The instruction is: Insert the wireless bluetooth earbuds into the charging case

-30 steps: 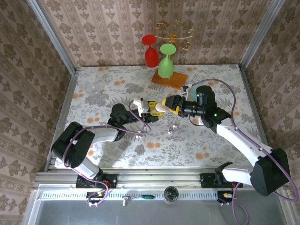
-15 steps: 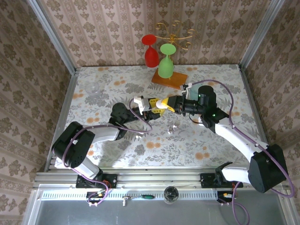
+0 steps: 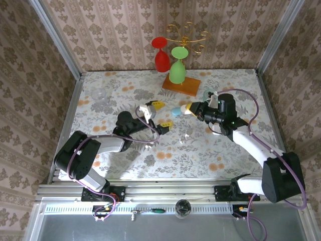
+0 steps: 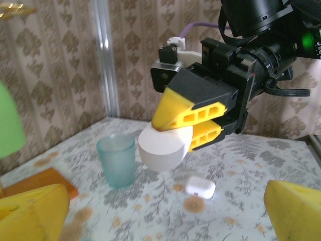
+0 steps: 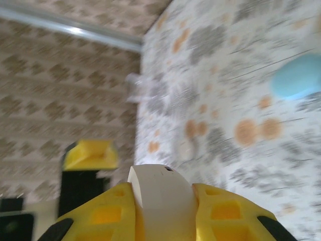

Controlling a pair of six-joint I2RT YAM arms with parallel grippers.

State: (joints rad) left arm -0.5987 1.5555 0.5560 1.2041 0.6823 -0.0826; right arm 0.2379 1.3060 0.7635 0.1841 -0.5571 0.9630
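Both fingers of the left gripper (image 3: pixel 160 114) have sprung apart, leaving the rounded white plastic charging case (image 4: pixel 165 148) clamped in the right gripper (image 3: pixel 187 109) above the middle of the tabletop (image 3: pixel 210 155), so the handover seems done, with the tiny white earbuds (image 3: pixel 183 136) lying loose nearby.

Red glass (image 3: pixel 161 54) & green glass (image 3: pixel 177 68) at gold rack (image 3: pixel 186 34) w/ wooden board (image 3: pixel 181 84), rear of floral table (image 3: pixel 200 155); teal cup (image 4: pixel 116 161) stood upright.

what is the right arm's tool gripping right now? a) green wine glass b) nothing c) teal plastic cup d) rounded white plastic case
d, the right tool is clamped on the rounded white plastic case, holding it in the air.
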